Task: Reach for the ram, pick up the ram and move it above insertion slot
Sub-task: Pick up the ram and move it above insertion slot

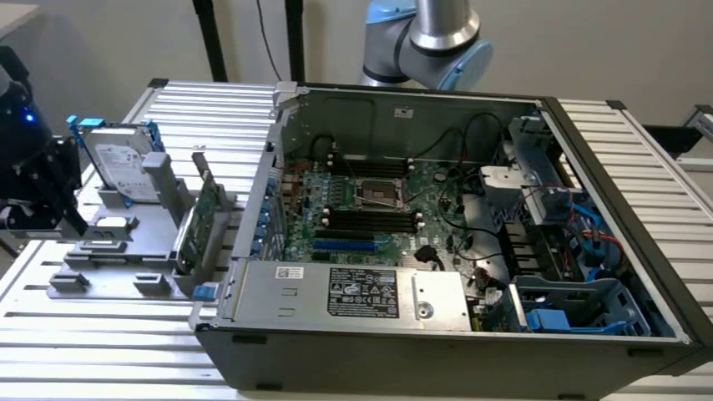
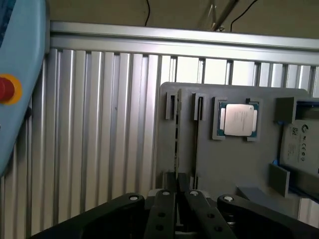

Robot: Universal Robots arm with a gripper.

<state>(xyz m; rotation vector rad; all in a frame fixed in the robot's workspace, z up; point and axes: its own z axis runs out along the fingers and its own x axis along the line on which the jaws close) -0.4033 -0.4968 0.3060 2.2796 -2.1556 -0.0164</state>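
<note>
My black two-fingered pincer hangs over the flat grey plastic tray, its fingers drawn close together. In line with the fingertips stands the one ram — a long, thin circuit-board stick seen edge-on — held between them, clear above the tray and its two slotted grey posts. Beside those I count one square silver-lidded processor and one silver hard drive with blue rails. The tray lies on the ribbed aluminium table. In the exterior view, one open dark computer case sits on the exterior view's right of the tray, its green motherboard showing.
</note>
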